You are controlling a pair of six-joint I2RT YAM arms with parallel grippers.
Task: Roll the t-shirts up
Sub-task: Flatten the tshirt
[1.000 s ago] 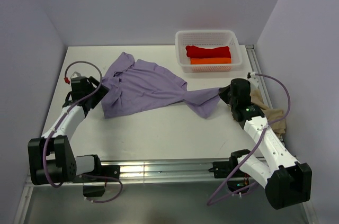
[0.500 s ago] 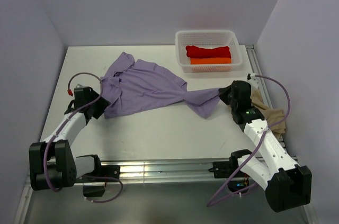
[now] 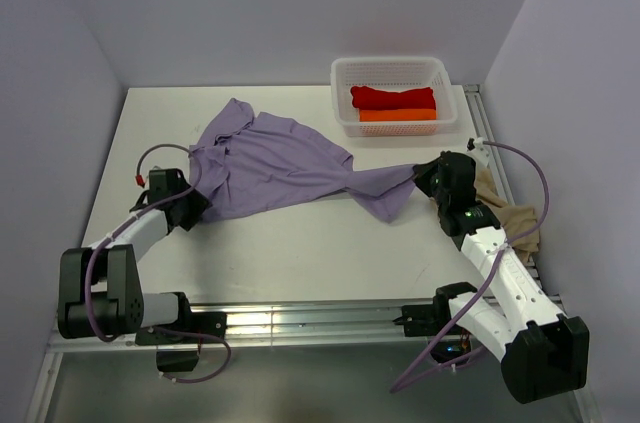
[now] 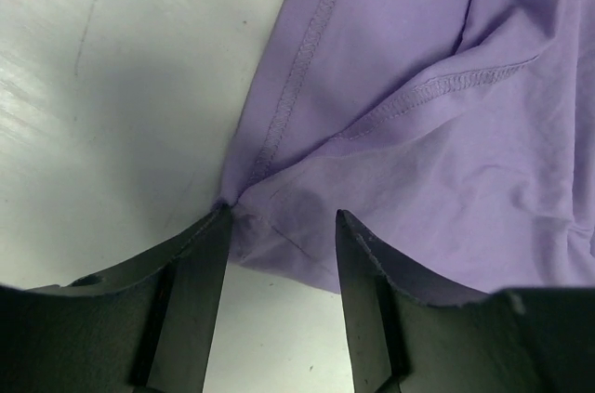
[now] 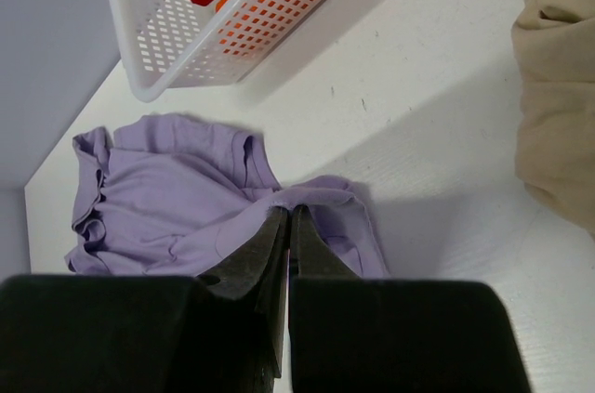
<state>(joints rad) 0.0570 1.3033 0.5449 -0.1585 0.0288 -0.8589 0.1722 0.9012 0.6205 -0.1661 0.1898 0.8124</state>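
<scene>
The lavender t-shirt [image 3: 280,168] lies spread and wrinkled across the table's middle. My left gripper [image 3: 190,205] is low at its near left corner. In the left wrist view the hemmed corner [image 4: 279,226] lies between the tips of my left gripper [image 4: 283,216], whose jaws stand apart with bare table showing between them. My right gripper [image 3: 425,175] is shut on a pinched fold at the shirt's right end [image 5: 307,190], lifting it slightly. The beige t-shirt [image 3: 510,213] lies bunched at the right edge. The red t-shirt [image 3: 392,96] and orange t-shirt [image 3: 398,115] lie rolled in the basket.
The white mesh basket [image 3: 390,63] stands at the back right, close to the right arm's reach. Purple walls close in the table on the left, back and right. A metal rail [image 3: 300,318] runs along the near edge between the arm bases.
My left gripper has slid toward the near edge along the shirt's left side to its corner, and its jaws have narrowed. The right gripper keeps its grip, almost still.
</scene>
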